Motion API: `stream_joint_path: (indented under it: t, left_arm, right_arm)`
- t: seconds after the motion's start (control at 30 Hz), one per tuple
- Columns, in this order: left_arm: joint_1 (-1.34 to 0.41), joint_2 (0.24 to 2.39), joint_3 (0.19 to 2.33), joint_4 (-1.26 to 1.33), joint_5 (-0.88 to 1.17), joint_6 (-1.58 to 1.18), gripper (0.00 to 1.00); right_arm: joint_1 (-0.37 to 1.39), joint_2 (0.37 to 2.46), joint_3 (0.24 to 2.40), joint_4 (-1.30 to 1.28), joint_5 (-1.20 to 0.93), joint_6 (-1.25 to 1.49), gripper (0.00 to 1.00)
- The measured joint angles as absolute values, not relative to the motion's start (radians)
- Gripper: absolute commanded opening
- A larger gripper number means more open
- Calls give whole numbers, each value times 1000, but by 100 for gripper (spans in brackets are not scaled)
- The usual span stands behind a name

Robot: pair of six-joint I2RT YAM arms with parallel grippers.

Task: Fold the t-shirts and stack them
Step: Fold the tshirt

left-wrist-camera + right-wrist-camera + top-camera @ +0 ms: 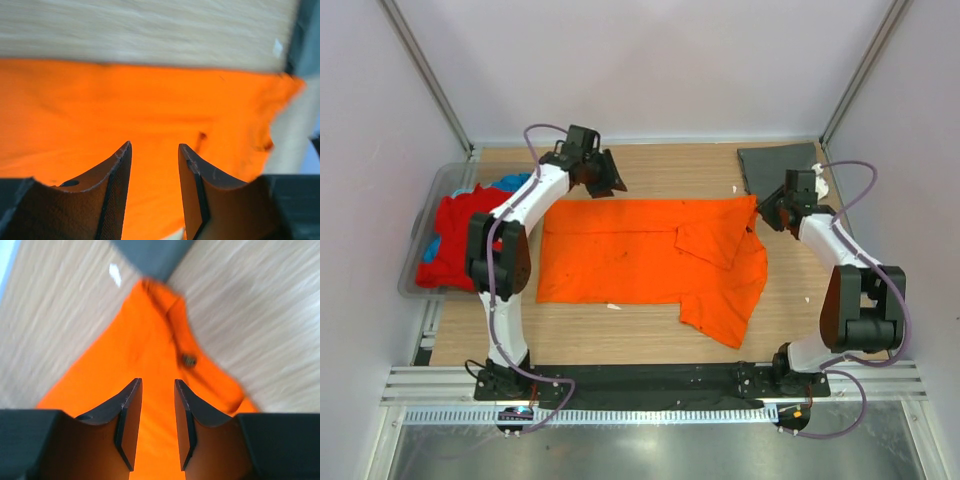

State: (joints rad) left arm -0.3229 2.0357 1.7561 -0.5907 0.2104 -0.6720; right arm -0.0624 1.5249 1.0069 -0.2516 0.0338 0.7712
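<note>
fold step in hand on orange t-shirt (650, 262), spread flat mid-counter (660, 165), right sleeve side doubled over body. left claw (612, 182) just beyond far edge, well right of far-left corner, right claw (766, 213) over far-right corner; both parted, gripping nothing. next, probably: pinch doubled-over sleeve with left claw, right side with right. thin limp knit, lightly creased, lower right hem uneven. dark grey t-shirt (778, 165) folded flat at far-right corner; red t-shirt (455, 240) heaped in clear tub (442, 178), left edge.
</note>
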Motion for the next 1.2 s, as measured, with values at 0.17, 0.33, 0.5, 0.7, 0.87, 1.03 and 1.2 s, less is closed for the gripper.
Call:
stream_joint_path:
  t: [0.17,0.33,0.5,0.7,0.87,1.03,1.2]
  left_arm:
    - [-470,1976,1613,-425,326,-675,40]
    - [-580,2027,1532,-336,410,-692,40]
    - [-609,2091,1529,-279,429,-698,40]
    - [-616,2136,1529,-224,432,-699,41]
    - [-628,2170,1529,-187,441,-704,41]
    - [-640,2202,1529,-168,443,-714,41]
    - [-640,2204,1531,-165,442,-725,39]
  right_arm:
    - [87,1491,944,-313,55,823,38]
    - [147,1479,845,-336,71,866,37]
    - [149,1464,802,-345,83,884,37]
    - [149,1462,780,-317,83,902,35]
    - [157,1457,746,-307,84,929,34]
    - [175,1457,742,-296,94,955,34]
    - [189,1457,741,-281,103,977,34]
